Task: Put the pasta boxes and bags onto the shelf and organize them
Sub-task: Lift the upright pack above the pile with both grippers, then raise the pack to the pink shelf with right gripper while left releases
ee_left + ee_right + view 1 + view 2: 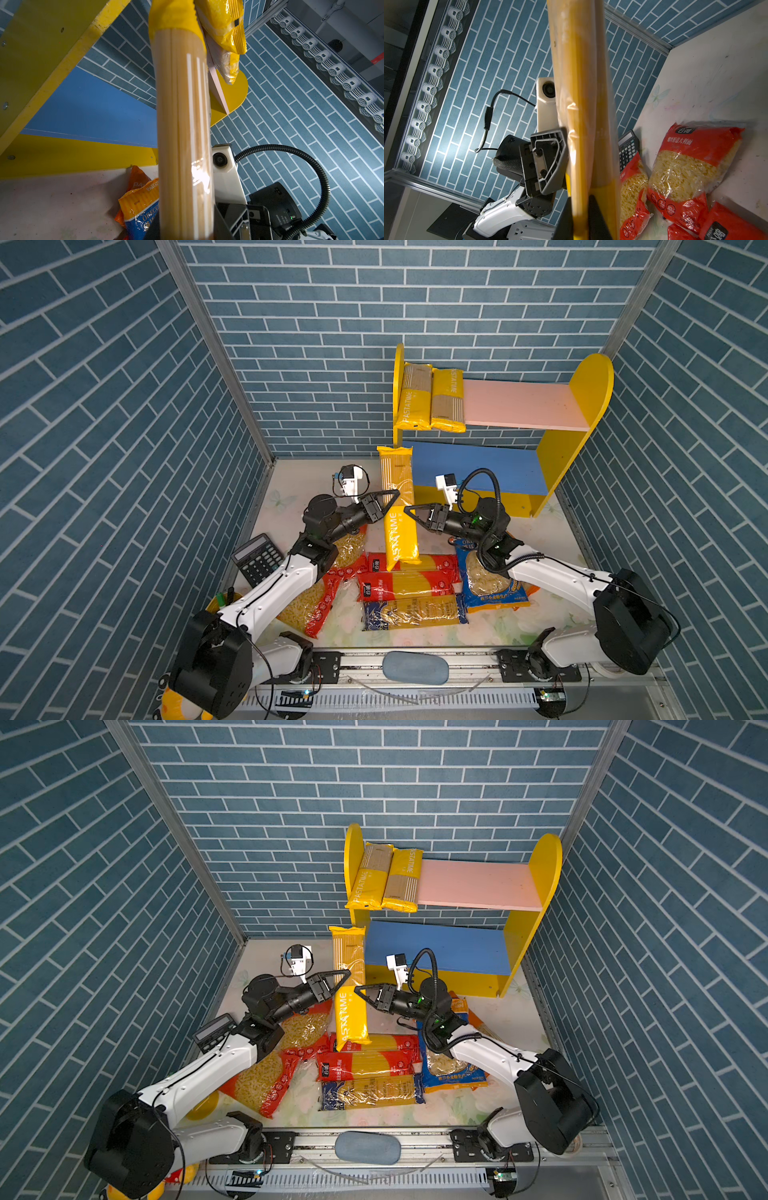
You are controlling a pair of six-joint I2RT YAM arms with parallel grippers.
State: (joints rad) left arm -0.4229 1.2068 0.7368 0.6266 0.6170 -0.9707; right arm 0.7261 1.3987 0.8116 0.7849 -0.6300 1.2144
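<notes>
Left gripper [390, 499] is squeezed onto the long yellow-and-tan "PASTATIME" spaghetti pack [400, 535], which stands tilted over the flat red spaghetti bags [409, 585], near the yellow wooden shelf [598, 381]. The right wrist view shows a left finger [548, 160] flat against it; the other is hidden there. Right gripper [410, 515] touches the pack's edge; I cannot tell if it grips. Two more packs [415, 406] lie on the pink top board [519, 404].
</notes>
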